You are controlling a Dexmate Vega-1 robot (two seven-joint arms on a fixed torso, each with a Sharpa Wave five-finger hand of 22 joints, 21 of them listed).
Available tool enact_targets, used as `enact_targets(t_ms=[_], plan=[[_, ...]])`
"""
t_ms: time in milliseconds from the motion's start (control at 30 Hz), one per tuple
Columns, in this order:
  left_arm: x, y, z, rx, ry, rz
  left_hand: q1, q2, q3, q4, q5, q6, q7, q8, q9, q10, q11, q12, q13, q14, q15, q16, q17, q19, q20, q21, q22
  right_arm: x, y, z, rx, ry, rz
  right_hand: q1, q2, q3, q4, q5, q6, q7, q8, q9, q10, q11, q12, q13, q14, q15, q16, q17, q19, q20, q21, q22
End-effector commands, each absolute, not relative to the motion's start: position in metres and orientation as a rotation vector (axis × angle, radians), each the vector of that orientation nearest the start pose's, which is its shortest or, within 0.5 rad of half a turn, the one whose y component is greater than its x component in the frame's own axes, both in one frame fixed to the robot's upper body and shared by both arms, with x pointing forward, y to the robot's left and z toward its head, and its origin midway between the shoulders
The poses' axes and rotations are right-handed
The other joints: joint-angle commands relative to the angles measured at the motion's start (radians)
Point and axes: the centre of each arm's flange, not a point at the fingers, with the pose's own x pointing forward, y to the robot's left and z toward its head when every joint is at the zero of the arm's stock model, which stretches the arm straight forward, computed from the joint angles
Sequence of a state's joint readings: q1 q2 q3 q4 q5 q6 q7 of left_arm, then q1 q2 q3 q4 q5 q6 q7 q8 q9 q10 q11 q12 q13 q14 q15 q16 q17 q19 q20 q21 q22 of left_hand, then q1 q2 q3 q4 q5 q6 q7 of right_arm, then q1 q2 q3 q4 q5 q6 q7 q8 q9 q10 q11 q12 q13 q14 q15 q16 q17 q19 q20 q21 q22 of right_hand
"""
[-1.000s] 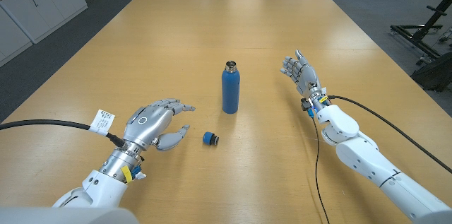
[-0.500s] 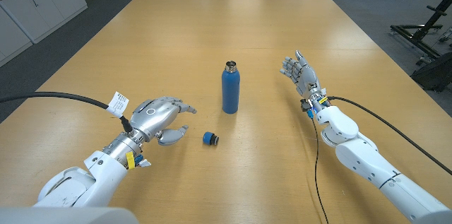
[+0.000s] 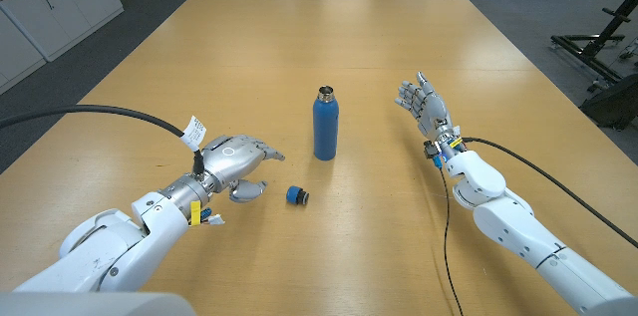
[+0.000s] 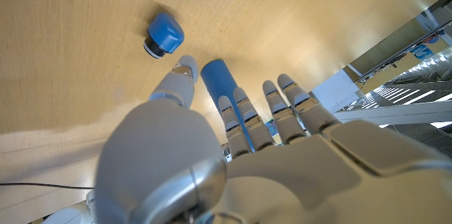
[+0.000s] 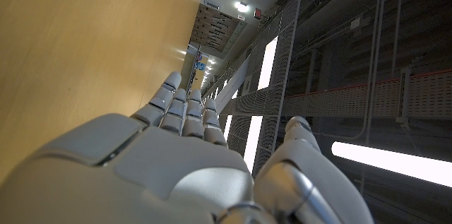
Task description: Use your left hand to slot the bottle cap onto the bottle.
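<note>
Bottle cap (image 3: 296, 195): small, light, probably hard plastic, may roll. Pinch its blue sides. Your left hand (image 3: 236, 159) is open, empty; bottle (image 3: 325, 124) upright on worktop (image 3: 199, 67).

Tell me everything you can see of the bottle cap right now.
The bottle cap is small and round, blue with a darker black end. It lies on its side on the wooden table, short of the upright blue bottle and apart from it. Nothing touches it; the left hand is close beside it with fingers spread, and the wrist view shows a gap between them.
</note>
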State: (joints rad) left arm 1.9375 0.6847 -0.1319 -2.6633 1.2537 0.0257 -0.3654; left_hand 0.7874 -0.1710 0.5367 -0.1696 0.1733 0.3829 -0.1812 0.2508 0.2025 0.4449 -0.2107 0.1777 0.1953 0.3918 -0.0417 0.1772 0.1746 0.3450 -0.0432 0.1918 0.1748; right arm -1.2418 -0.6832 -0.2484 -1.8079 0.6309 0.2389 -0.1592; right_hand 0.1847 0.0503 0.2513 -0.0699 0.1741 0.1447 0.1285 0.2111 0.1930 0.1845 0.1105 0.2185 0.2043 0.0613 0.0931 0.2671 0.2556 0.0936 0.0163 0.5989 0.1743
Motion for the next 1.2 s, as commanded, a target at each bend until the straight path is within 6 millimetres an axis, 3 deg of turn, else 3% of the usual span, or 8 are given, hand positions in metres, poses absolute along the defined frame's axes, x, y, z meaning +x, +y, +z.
enact_targets(t_ms=[33,233,267,433,733,1200], plan=[[0.345,0.197,-0.090,1.928,-0.535,-0.136,-0.006,-0.002,-0.009,0.001,0.001,-0.013,0.019,-0.004,0.005,-0.017,-0.001,0.000,0.003,-0.009,-0.171,0.002,0.004,-0.006,-0.008,-0.001,0.002,0.542,-0.285,-0.067,0.007,-0.597,0.189,0.004,0.010,0.001,-0.006,0.005,0.009,0.010,-0.003,0.002,0.006,0.002,0.003,0.003,0.002,0.009,0.000,0.003,0.004,0.002,-0.003,0.005],[0.351,0.192,-0.097,1.916,-0.523,-0.141,-0.011,0.002,-0.018,0.003,0.002,-0.015,0.063,-0.003,0.005,-0.006,0.021,0.009,0.002,-0.005,-0.169,0.007,0.004,-0.006,-0.008,0.000,0.001,0.542,-0.285,-0.066,0.005,-0.595,0.190,0.004,0.010,0.000,-0.007,0.005,0.009,0.011,-0.003,0.002,0.005,0.000,0.003,0.002,0.002,0.009,0.000,0.003,0.005,0.003,-0.005,0.005],[0.351,0.191,-0.098,1.918,-0.520,-0.139,-0.013,0.003,-0.022,0.003,0.002,-0.023,0.083,-0.006,0.005,-0.010,0.033,0.009,0.002,-0.008,-0.160,0.007,0.004,-0.009,-0.005,0.000,0.002,0.543,-0.285,-0.066,0.003,-0.595,0.190,0.003,0.010,0.000,-0.007,0.005,0.008,0.011,-0.004,0.002,0.005,0.000,0.003,0.002,0.002,0.010,0.000,0.003,0.004,0.003,-0.005,0.005],[0.354,0.187,-0.105,1.917,-0.515,-0.138,-0.014,0.004,-0.028,0.002,0.003,-0.039,0.102,-0.011,0.005,-0.021,0.044,0.007,0.002,-0.022,-0.137,0.004,0.003,-0.005,0.014,0.002,0.001,0.543,-0.285,-0.066,0.002,-0.595,0.191,0.003,0.010,0.000,-0.007,0.005,0.009,0.010,-0.004,0.002,0.006,0.000,0.003,0.002,0.002,0.011,0.000,0.003,0.004,0.004,-0.006,0.005],[0.359,0.185,-0.112,1.909,-0.508,-0.140,-0.012,0.007,-0.031,0.002,0.004,-0.043,0.105,-0.012,0.005,-0.025,0.054,0.007,0.001,-0.033,-0.120,0.003,0.003,-0.006,0.021,0.002,0.002,0.543,-0.285,-0.066,0.005,-0.593,0.191,0.003,0.011,-0.001,-0.007,0.005,0.009,0.011,-0.004,0.002,0.007,-0.001,0.003,0.002,0.001,0.010,0.000,0.003,0.005,0.004,-0.009,0.005],[0.366,0.183,-0.120,1.924,-0.505,-0.137,-0.016,0.011,-0.036,0.005,0.003,-0.048,0.097,-0.013,0.006,-0.035,0.049,0.006,0.001,-0.034,-0.118,0.005,0.003,-0.010,0.023,0.001,0.002,0.543,-0.285,-0.067,0.002,-0.585,0.184,0.003,0.012,-0.002,-0.008,0.005,0.010,0.012,-0.005,0.002,0.008,-0.002,0.003,0.001,0.002,0.011,0.000,0.003,0.004,0.006,-0.013,0.006]])
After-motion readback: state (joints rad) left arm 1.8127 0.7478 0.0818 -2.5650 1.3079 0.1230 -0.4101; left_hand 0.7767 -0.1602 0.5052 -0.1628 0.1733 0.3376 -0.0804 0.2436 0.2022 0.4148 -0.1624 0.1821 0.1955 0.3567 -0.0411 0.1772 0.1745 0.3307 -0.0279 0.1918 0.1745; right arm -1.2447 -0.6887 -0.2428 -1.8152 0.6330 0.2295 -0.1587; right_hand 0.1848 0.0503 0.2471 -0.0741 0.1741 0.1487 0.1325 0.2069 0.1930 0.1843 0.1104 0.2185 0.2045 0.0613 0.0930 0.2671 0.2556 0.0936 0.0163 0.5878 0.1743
